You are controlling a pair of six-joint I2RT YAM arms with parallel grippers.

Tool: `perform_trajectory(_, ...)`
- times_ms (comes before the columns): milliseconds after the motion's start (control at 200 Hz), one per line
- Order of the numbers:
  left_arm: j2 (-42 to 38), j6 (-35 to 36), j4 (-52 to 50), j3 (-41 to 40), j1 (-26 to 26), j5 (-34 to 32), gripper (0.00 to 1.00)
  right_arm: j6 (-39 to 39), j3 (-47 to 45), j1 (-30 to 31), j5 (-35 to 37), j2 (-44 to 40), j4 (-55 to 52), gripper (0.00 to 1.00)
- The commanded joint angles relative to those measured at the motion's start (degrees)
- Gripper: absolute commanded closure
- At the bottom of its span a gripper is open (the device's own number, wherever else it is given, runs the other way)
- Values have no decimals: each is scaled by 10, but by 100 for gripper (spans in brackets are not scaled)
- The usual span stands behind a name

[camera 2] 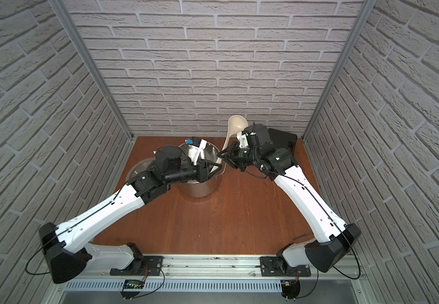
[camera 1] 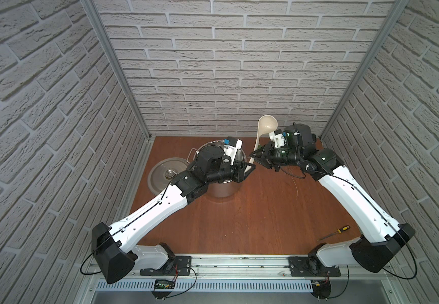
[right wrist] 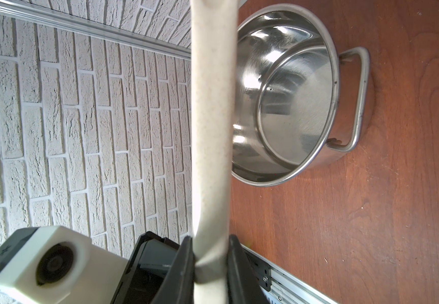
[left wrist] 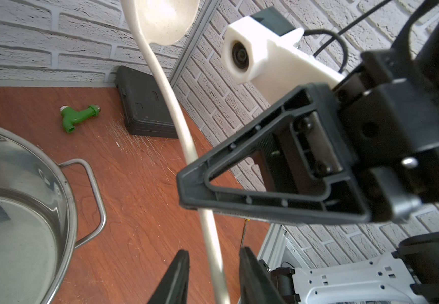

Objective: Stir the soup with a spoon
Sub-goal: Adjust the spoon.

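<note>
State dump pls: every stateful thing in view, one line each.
pot: upright, uncovered.
lid: off, flat on the table beside the pot.
spoon: held aloft, bowl up, outside the pot.
right gripper: shut on the spoon's handle.
left gripper: open, jaws flanking the handle, gaps both sides.
black case: closed.
screwdriver: lying on the table, untouched.

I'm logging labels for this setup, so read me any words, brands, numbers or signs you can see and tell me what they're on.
No text here can be read.
Small circuit board: display too small to read.
Pot: a stamped mark on the inner wall, blurred.
Black case: raised shapes on the lid, no legible letters.
</note>
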Motion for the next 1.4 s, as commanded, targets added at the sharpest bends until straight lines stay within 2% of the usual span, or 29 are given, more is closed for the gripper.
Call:
perform_trajectory(0, 3, -7, 31, 2, 5, 23, 66, -10, -7, 9, 8, -18, 24, 98)
perform_trajectory(115, 7, -11, 27, 1, 7, 35, 71, -7, -8, 11, 13, -19, 29, 98)
perform_trajectory(305, 9, -17, 25, 2, 8, 45, 72, 3, -11, 12, 19, -21, 42, 98)
perform_trajectory(430, 9, -20, 21, 3, 10, 48, 82, 7, -11, 12, 23, -22, 46, 98)
perform_trajectory(540, 8, -27, 15, 4, 14, 41, 100, 6, -12, 13, 21, -21, 48, 98)
perform_trajectory(665, 6, -37, 4, 9, 26, 33, 100, 1, -25, 12, 14, -26, 60, 97)
perform_trajectory(690, 7, -38, -1, 12, 29, 31, 100, 1, -28, 13, 10, -27, 64, 89)
perform_trajectory(750, 8, -38, -37, 27, 37, 18, 100, -3, -35, 12, 6, -31, 75, 55)
perform_trajectory(800, 9, -35, -78, 42, 48, 1, 100, -11, -39, 13, 5, -38, 83, 37)
perform_trajectory(850, 10, -25, -137, 64, 61, -27, 100, -28, -36, 12, 12, -45, 78, 26)
perform_trajectory(935, 10, 13, -251, 109, 86, -79, 100, -57, -27, 13, 20, -60, 76, 16)
perform_trajectory(1040, 24, 89, -420, 191, 111, -166, 100, -107, -9, 12, 39, -79, 65, 14)
perform_trajectory(1185, 76, 198, -627, 305, 109, -280, 100, -219, 64, 12, 127, -73, -22, 16)
perform_trajectory(1290, 104, 239, -723, 336, 89, -356, 100, -302, 109, 12, 197, -55, -73, 17)
perform_trajectory(1395, 121, 255, -782, 336, 62, -420, 100, -354, 115, 12, 261, -44, -95, 17)
